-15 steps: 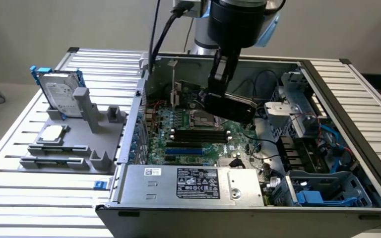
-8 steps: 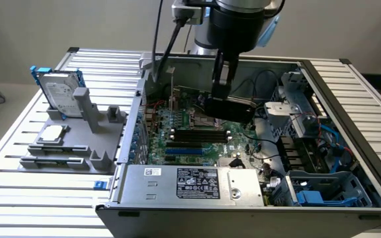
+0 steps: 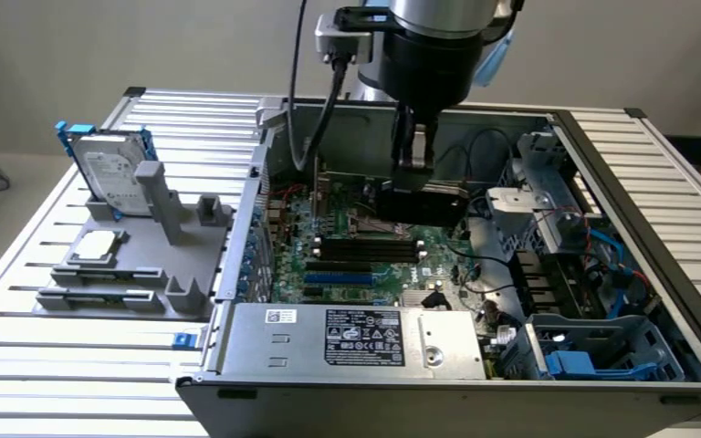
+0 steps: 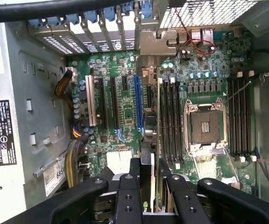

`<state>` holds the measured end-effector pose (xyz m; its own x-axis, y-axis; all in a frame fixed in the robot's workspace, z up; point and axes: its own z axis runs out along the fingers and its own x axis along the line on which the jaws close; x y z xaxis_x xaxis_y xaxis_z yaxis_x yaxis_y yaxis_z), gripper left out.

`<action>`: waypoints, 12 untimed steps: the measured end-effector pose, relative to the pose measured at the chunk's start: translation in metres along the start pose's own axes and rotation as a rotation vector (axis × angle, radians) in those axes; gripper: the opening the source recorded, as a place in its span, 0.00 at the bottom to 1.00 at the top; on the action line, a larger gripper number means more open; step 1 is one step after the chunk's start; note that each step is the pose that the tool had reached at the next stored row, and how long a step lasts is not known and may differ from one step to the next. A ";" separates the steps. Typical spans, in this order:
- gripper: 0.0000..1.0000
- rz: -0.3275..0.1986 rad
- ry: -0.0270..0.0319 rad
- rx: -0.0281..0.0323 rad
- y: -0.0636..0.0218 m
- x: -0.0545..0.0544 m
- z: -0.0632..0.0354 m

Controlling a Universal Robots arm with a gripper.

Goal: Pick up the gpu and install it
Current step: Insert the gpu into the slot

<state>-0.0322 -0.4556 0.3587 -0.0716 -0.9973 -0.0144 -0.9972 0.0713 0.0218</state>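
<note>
One card in play: your pincer is clamped on the gpu, carrying it on edge above the motherboard, inside the case. Through the wrist camera it's a thin line between the blue slot and the memory sticks, not seated. Watch the tilt! If the card leans, I'd say its edge could miss the slot and rake the sticks or the socket. Room is tight: slot covers at the rear wall, cables crowding one side. Your open room is straight up.
</note>
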 end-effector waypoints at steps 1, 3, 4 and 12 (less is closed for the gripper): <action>0.27 -0.007 -0.0011 0.0026 0.0006 0.000 0.0015; 0.27 -0.017 -0.0031 0.0090 0.0027 -0.001 0.0049; 0.27 -0.020 -0.0039 0.0123 0.0041 -0.002 0.0065; 0.27 -0.048 -0.0070 0.0245 0.0173 -0.005 0.0140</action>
<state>-0.0494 -0.4489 0.3451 -0.0238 -0.9995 -0.0219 -0.9997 0.0238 -0.0036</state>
